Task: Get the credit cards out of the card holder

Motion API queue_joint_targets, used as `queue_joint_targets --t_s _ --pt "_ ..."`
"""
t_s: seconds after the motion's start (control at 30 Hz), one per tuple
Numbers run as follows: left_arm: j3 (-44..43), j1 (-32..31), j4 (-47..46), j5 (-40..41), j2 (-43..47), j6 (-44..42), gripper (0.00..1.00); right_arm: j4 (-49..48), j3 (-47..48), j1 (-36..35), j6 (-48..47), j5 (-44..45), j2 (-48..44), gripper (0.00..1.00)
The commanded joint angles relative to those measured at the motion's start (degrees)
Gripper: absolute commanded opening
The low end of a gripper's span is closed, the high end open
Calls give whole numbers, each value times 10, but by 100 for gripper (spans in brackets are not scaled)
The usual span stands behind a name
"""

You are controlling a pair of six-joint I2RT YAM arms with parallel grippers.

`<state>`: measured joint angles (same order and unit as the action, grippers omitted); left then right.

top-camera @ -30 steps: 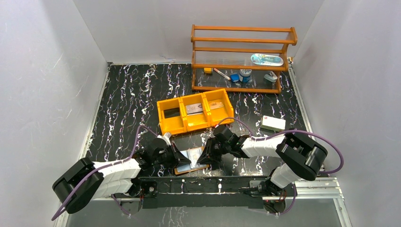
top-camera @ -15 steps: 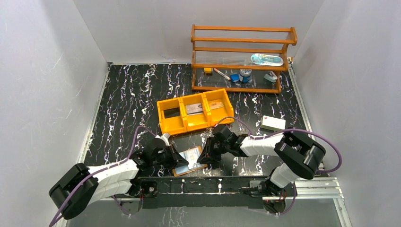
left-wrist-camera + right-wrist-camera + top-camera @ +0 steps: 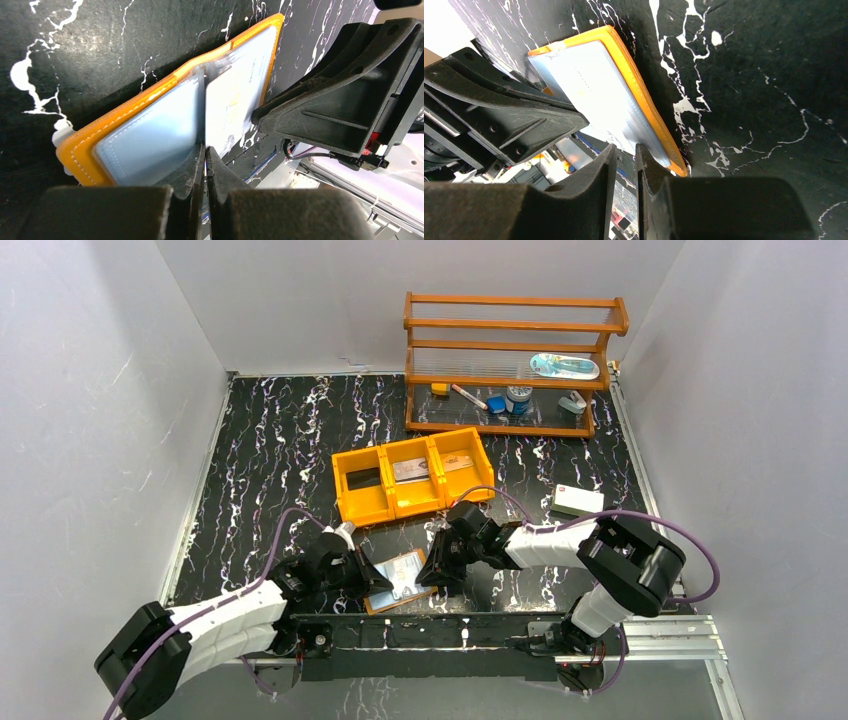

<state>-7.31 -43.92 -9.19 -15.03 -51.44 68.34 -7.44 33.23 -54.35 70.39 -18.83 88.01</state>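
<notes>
The orange-tan card holder [image 3: 400, 578] lies open near the table's front edge, pale blue pockets up. My left gripper [image 3: 371, 575] is shut on a thin pocket leaf at its left side; in the left wrist view the left gripper [image 3: 205, 148] pinches that leaf of the card holder [image 3: 145, 140]. A whitish credit card [image 3: 235, 95] shows inside a clear pocket. My right gripper [image 3: 437, 570] sits at the holder's right edge. In the right wrist view the right gripper [image 3: 626, 148] stands narrowly open, nothing between its jaws, beside the card holder [image 3: 636, 87]. More credit cards [image 3: 410, 470] lie in the tray.
An orange three-compartment tray [image 3: 350, 502] stands just behind the holder. A white box with a red mark [image 3: 578, 501] lies at the right. A wooden shelf [image 3: 510, 365] with small items stands at the back right. The black mounting rail [image 3: 430, 632] runs along the near edge.
My left gripper has drawn back a little to the left with the pocket leaf, its arm swinging down-left. The holder has turned slightly. The right gripper has barely moved.
</notes>
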Motion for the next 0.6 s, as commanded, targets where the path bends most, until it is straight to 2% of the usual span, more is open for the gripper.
queue_joint_targets --t_s 0.0,0.3,0.43,0.57 --pt "-5 4 59 13 14 -13 0 57 -1 2 -22 48 21 29" --pt "-15 4 75 20 14 -23 0 53 18 2 -46 41 -8 29" --pt "-30 4 80 18 0 -33 0 61 52 2 -68 42 -36 29" --pt "-40 4 81 18 -7 -40 0 71 92 2 -84 34 -26 29"
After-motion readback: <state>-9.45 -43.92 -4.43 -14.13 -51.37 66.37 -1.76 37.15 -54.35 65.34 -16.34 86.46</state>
